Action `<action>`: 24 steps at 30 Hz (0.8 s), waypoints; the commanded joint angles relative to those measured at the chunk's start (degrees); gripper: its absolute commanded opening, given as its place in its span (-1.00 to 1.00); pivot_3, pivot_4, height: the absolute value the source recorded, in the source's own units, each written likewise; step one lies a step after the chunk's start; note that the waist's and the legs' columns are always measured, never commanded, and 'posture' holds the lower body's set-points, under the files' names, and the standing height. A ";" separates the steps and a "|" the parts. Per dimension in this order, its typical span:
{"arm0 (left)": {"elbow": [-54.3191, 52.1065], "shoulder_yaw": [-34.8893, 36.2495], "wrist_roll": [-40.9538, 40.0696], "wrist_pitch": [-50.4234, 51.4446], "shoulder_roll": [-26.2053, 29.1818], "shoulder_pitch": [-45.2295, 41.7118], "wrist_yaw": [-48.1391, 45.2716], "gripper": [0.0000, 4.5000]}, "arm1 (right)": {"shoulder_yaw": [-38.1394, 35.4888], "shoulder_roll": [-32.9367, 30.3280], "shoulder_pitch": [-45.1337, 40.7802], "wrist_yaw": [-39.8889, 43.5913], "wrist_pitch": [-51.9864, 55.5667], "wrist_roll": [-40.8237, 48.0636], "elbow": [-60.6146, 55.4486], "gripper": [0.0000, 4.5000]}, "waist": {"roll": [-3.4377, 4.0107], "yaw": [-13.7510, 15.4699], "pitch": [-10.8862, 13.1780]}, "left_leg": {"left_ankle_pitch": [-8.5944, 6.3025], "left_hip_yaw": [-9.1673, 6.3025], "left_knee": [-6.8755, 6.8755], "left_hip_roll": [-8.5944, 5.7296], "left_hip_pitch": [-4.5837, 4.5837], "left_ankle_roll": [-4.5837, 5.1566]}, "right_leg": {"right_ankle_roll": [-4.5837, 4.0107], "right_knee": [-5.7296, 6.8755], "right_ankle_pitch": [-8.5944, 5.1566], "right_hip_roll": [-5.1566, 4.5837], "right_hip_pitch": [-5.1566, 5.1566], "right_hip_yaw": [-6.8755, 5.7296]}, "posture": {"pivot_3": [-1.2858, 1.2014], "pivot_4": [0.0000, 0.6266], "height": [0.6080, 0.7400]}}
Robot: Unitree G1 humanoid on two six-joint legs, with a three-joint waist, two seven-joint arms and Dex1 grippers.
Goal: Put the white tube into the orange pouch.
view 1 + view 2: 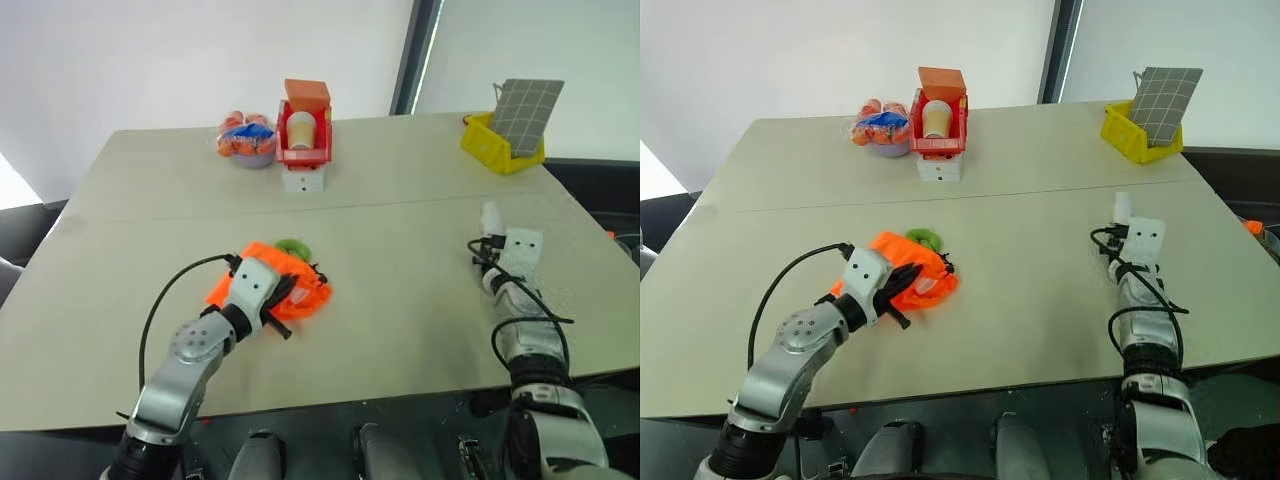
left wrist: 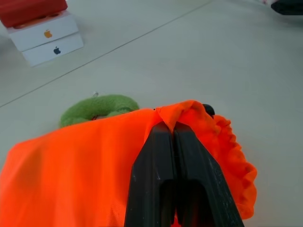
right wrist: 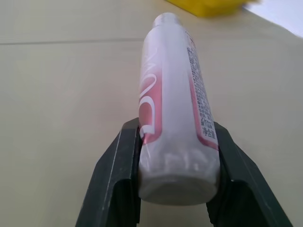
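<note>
White tube (image 3: 175, 109) clamped between right gripper (image 3: 177, 161) fingers, both pads against its sides, capped end pointing away, over table (image 1: 400, 200) near right edge. Orange pouch (image 1: 290, 285) at near left, rim held up off table, well apart from tube. Left gripper (image 2: 174, 137) fully closed, pinching pouch fabric at gathered rim. Green ring (image 2: 97, 106) touching pouch's far side. Far centre: red holder (image 1: 305, 145) with paper cup (image 1: 301, 128), on white boxes (image 2: 47, 40); fruit bag (image 1: 245, 138) beside. Yellow bin (image 1: 500, 145) at far right. Bare tabletop between grippers.
</note>
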 commanded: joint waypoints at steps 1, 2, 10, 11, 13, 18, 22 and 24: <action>-1.37 3.09 -2.24 0.10 -0.71 -0.31 0.77 -1.00 | 5.21 -5.13 8.05 16.83 2.98 5.94 -19.57 -0.52 | 0.07 0.10 -0.01 | 0.00 0.00 0.00 0.00 -0.01 0.00 | 0.02 -0.01 -0.02 0.00 -0.01 0.00 | 0.03 -0.52 1.00; -1.38 3.48 -2.65 0.34 -0.84 -0.41 0.81 -1.00 | 6.55 -6.91 11.31 20.89 4.83 7.65 -24.11 -0.52 | 0.06 0.12 -0.01 | -0.01 0.00 0.00 0.00 0.00 0.02 | 0.14 -0.01 -0.09 0.00 0.00 0.00 | 0.03 -0.52 1.00; -1.16 4.82 -4.88 1.24 -0.65 -1.06 0.33 -1.00 | 13.69 -17.30 25.73 36.31 23.35 20.70 -47.64 -0.52 | -0.24 -0.16 0.16 | -0.05 -0.01 0.20 0.01 0.07 0.03 | 0.18 -0.09 -0.16 -0.01 0.18 -0.03 | 0.03 -0.52 1.00; -1.14 4.73 -4.93 1.27 -0.59 -1.13 0.30 -1.00 | 14.64 -16.56 24.87 35.88 24.55 21.08 -48.75 -0.52 | -0.29 -0.27 0.19 | -0.06 -0.01 0.24 0.01 0.03 0.02 | 0.17 -0.11 -0.16 -0.01 0.18 -0.03 | 0.03 -0.52 1.00; -1.13 4.49 -5.11 1.32 -0.55 -1.34 0.29 -1.00 | 16.71 -14.42 22.51 34.38 25.89 20.46 -49.66 -0.52 | -0.34 -0.20 0.23 | -0.06 -0.05 0.40 0.01 0.13 0.01 | 0.17 -0.13 -0.16 0.00 0.13 -0.04 | 0.03 -0.52 1.00; -1.62 3.96 -5.42 1.33 -0.57 -1.66 -0.10 -1.00 | 20.80 -10.26 17.62 31.93 27.31 17.58 -48.42 -0.52 | -0.34 0.28 0.26 | -0.10 -0.19 0.84 -0.02 -0.16 -0.04 | 0.16 -0.34 -0.16 -0.06 -0.07 -0.15 | 0.03 -0.52 1.00; -2.56 3.72 -5.95 1.38 -0.66 -1.84 -0.63 -1.00 | 23.96 -8.64 14.46 31.81 26.65 14.81 -46.40 -0.52 | -0.35 0.44 0.26 | -0.10 -0.05 0.82 -0.20 -0.25 -0.02 | 0.14 -0.42 -0.15 -0.34 0.02 -0.14 | 0.03 -0.52 1.00; -2.88 3.54 -6.19 1.52 -0.63 -2.07 -0.73 -1.00 | 25.27 -7.60 12.90 31.79 26.30 13.78 -45.34 -0.52 | -0.35 0.42 0.26 | -0.13 -0.04 0.79 -0.24 -0.27 0.05 | 0.14 -0.37 -0.13 -0.36 0.19 -0.13 | 0.03 -0.52 1.00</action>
